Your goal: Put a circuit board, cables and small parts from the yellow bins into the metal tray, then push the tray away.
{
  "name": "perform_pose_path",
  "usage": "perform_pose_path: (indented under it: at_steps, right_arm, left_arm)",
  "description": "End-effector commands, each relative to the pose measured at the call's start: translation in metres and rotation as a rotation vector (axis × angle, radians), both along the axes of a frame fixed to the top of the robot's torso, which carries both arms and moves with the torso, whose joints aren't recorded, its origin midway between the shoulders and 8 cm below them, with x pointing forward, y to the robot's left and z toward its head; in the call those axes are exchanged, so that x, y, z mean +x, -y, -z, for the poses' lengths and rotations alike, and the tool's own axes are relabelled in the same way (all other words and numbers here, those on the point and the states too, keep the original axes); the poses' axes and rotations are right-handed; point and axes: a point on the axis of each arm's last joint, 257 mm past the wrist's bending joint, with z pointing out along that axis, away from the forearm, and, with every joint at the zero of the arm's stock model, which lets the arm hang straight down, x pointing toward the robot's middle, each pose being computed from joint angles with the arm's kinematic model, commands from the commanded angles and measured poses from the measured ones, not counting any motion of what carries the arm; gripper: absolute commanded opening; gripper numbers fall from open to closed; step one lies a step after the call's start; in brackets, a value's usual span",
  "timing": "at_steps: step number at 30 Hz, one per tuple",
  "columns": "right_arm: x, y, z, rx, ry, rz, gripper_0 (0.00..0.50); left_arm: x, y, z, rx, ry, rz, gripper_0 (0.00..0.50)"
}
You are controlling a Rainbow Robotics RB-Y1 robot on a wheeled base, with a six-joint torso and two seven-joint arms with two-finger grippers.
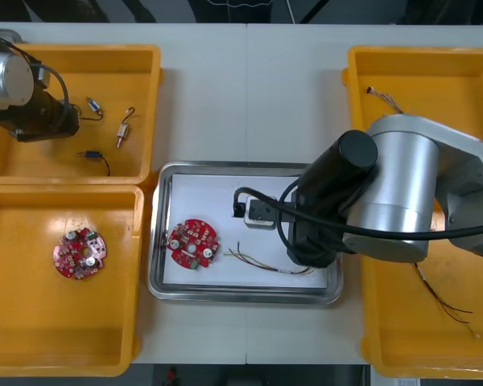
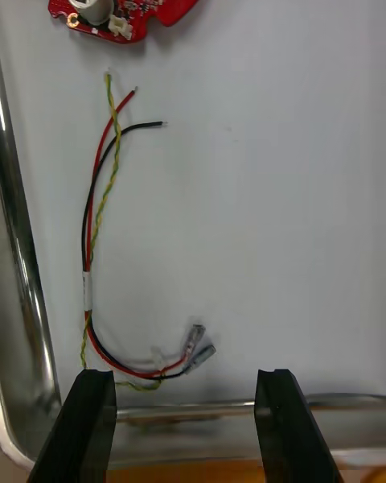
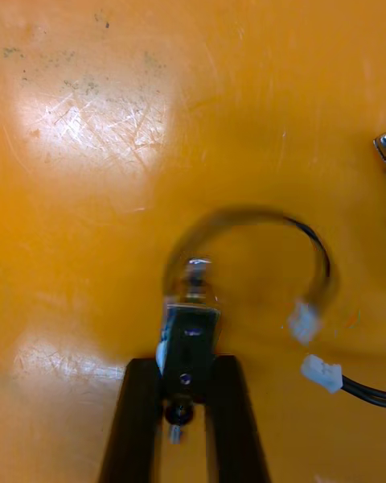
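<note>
Black fingers of the left gripper [image 3: 186,362] are closed narrowly on a small metal part [image 3: 190,322], its black cable [image 3: 310,245] looped just beyond them, over the yellow bin [image 1: 105,68], with the metal tray [image 1: 241,296] lying off to its right, where the right gripper [image 2: 185,377] is held wide open.

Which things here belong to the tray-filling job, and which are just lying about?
In the job: metal tray; circuit board and red and yellow cable inside it; open right claw above them; left claw shut on small metal part.
Lying about: second circuit board, another small metal part, loose cables in right bins.
</note>
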Motion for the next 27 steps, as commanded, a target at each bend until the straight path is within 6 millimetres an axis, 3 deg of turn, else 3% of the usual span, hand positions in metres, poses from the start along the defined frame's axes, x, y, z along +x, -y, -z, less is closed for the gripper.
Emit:
perform_pose_path:
  at_steps: [1,10,12,20,27]
  right_arm:
    - [0.007,-0.014,-0.048,0.063,0.032,0.019,0.500]
    - [0.023,0.034,-0.107,0.087,0.048,0.201,0.500]
    - [0.026,0.047,-0.118,0.091,0.052,0.245,0.500]
    - [0.060,0.081,-0.195,0.266,0.203,0.398,0.500]
    - [0.078,0.126,-0.219,0.297,0.254,0.539,0.500]
  left_arm:
    - [0.017,0.018,-0.025,0.062,0.040,0.112,0.000]
    - [0.004,0.007,-0.027,0.069,-0.009,0.108,0.000]
    - [-0.003,0.001,-0.034,0.082,-0.030,0.105,0.000]
    - [-0.038,-0.005,-0.080,0.098,-0.106,0.100,0.000]
    - [-0.068,0.007,-0.104,0.144,-0.169,0.117,0.000]
